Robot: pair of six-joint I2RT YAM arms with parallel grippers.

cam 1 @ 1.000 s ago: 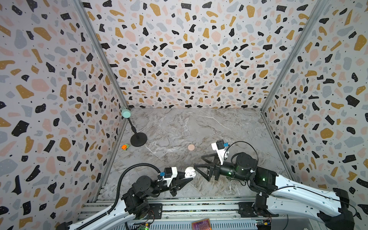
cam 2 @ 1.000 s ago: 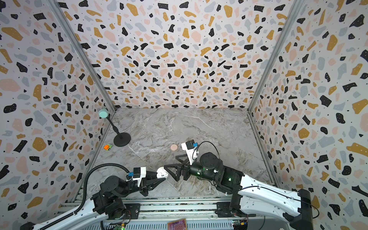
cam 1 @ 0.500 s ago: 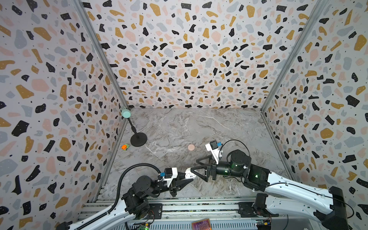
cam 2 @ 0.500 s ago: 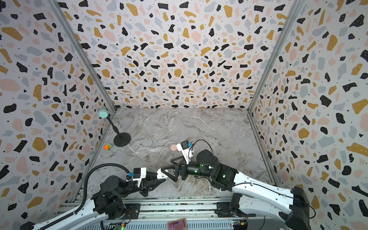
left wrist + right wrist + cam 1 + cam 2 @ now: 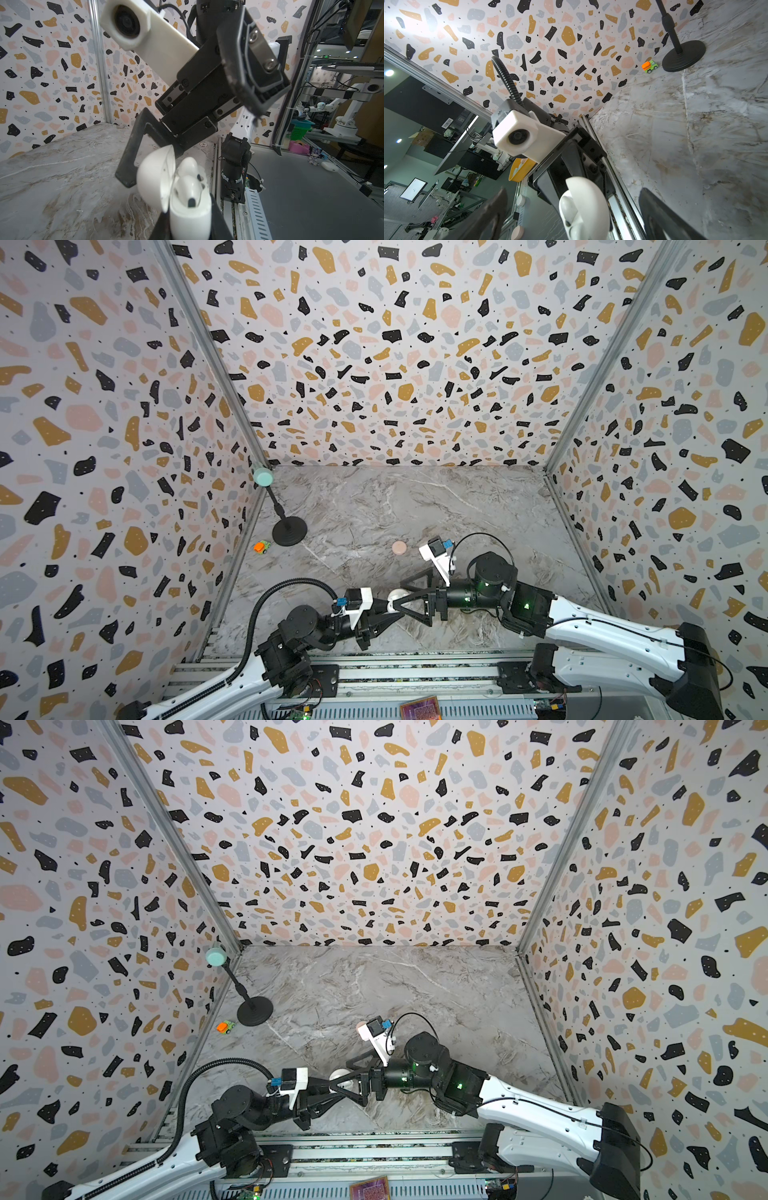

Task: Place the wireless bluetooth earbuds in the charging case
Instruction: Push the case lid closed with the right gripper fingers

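Note:
A white charging case [image 5: 191, 209] is pinched between my left gripper's [image 5: 190, 226] black fingers, with its lid [image 5: 153, 180] swung open. Two whitish earbuds [image 5: 188, 189] sit in its sockets, heads poking out. In both top views the case [image 5: 395, 596] [image 5: 341, 1078] hangs low above the marble floor near the front rail, at the tip of the left gripper [image 5: 395, 612]. My right gripper [image 5: 400, 593] stands open, one finger on each side of the case. In the right wrist view the case [image 5: 587, 207] shows between the spread fingers [image 5: 654, 209] without touching either.
A pink round case [image 5: 399, 547] lies on the floor behind the right wrist. A black stand [image 5: 289, 531] with a teal head [image 5: 262, 477] and a small orange-green toy car [image 5: 262, 547] sit by the left wall. The aluminium rail [image 5: 374, 659] runs along the front.
The right arm has reached left until its open fingers straddle the case. The left gripper has kept the case almost still.

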